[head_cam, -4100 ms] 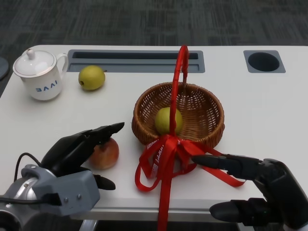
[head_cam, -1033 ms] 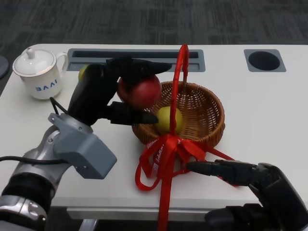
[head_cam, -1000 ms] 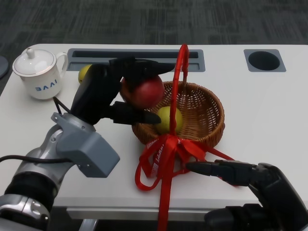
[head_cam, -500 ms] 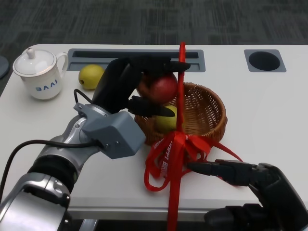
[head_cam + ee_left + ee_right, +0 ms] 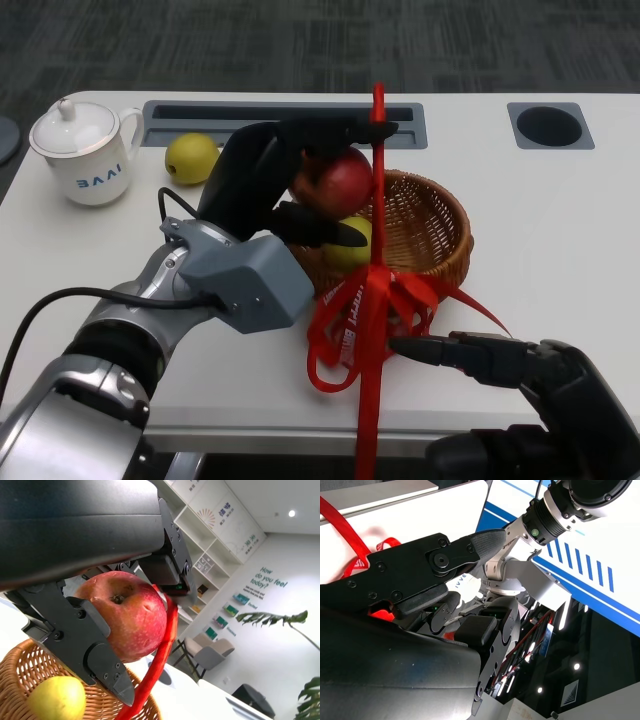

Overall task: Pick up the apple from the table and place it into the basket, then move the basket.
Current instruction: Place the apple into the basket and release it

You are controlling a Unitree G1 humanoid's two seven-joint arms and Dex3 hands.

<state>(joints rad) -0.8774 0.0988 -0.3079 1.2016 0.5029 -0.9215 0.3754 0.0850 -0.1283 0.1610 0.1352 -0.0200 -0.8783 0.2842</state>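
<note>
over the last second your left hand [image 5: 268, 188] has held the apple [image 5: 341, 184] almost still above the basket's left rim, and the basket has slid slightly toward the right of the table [image 5: 560, 230] in the same interval. the apple now presses against the red handle [image 5: 378, 170], as the left wrist view confirms [image 5: 162, 650]. judge the placing step as nearly done but obstructed: the handle stands between the apple and the open middle of the basket, so a release here may drop the fruit on the rim.

the left hand grasps the apple from above and below, fingers [image 5: 330, 131] extended over its top, a lower finger beneath it. the forearm reaches diagonally from the lower left. a yellow fruit [image 5: 352, 243] already lies inside the basket, directly under the apple.

your right hand [image 5: 520, 385] hovers at the near edge, empty, fingers extended and apart, tips close to the ribbon bow [image 5: 370, 300]. a second yellow fruit [image 5: 191, 158] and a white cup [image 5: 80, 152] stand well apart on the left.
</note>
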